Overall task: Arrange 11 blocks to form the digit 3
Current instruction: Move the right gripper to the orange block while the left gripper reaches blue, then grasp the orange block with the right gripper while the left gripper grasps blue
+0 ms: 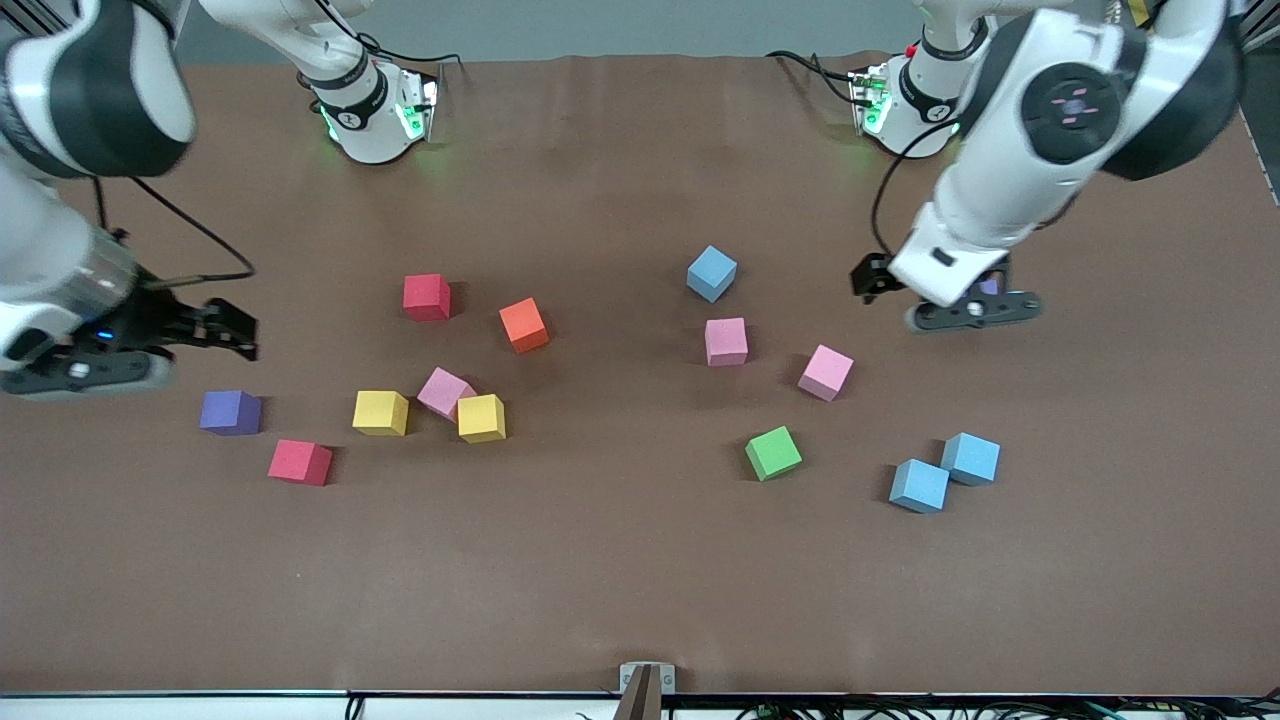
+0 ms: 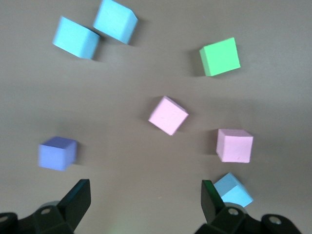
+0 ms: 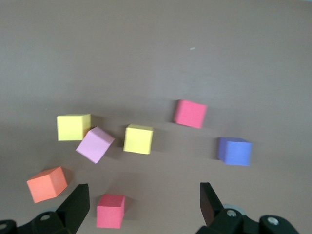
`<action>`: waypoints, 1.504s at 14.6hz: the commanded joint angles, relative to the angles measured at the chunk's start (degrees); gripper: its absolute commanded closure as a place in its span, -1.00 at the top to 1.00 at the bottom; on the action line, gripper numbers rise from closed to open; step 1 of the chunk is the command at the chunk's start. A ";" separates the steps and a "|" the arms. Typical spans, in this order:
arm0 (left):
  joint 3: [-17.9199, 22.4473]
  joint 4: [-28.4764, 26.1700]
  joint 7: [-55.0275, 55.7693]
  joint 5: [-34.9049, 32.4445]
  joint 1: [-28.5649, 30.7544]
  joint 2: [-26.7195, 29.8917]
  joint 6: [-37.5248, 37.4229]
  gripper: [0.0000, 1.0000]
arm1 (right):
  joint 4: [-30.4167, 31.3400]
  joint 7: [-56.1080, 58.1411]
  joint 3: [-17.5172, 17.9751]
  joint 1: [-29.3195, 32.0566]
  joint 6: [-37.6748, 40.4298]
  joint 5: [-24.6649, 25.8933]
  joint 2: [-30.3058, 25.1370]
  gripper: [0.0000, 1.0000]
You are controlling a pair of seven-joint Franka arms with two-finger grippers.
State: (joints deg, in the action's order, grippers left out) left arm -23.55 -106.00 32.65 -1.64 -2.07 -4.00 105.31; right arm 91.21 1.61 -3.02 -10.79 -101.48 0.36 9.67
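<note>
Both grippers hang above the table with fingers spread wide and nothing between them: the left gripper (image 1: pixel 975 300) over a purple cube (image 2: pixel 58 153) at its end, the right gripper (image 1: pixel 150 340) near another purple cube (image 1: pixel 230 412). Scattered blocks lie loose; a pink block (image 1: pixel 445 391) touches a yellow block (image 1: pixel 481 418), and two light blue blocks (image 1: pixel 945 472) sit together. No digit 3 is formed.

A robotics lab, plainly: two white arms (image 1: pixel 990 200) bolted at their bases (image 1: pixel 375 110) to a brown-covered table (image 1: pixel 620 560), cables (image 1: pixel 200 240) trailing, coloured foam cubes (image 1: pixel 773 452) scattered as test pieces.
</note>
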 commanded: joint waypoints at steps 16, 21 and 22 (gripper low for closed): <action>-9.76 -24.86 62.25 -0.56 -11.81 -12.43 38.55 1.00 | 19.77 -11.54 1.87 -21.02 -19.26 -8.09 7.57 1.00; -9.59 -24.96 71.13 -5.73 -12.96 -17.26 40.58 1.00 | 29.10 -10.93 4.60 -20.50 -27.18 -8.10 6.59 1.00; -9.59 -24.96 72.80 -7.57 -12.87 -18.22 41.54 1.00 | 29.72 -10.84 4.60 -20.50 -27.72 -8.10 6.59 1.00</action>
State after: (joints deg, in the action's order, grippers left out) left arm -33.37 -130.92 101.91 -5.92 -14.76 -20.37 144.73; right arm 116.22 -9.16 1.14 -31.89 -126.98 -6.97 19.54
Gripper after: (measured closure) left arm 0.000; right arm 0.000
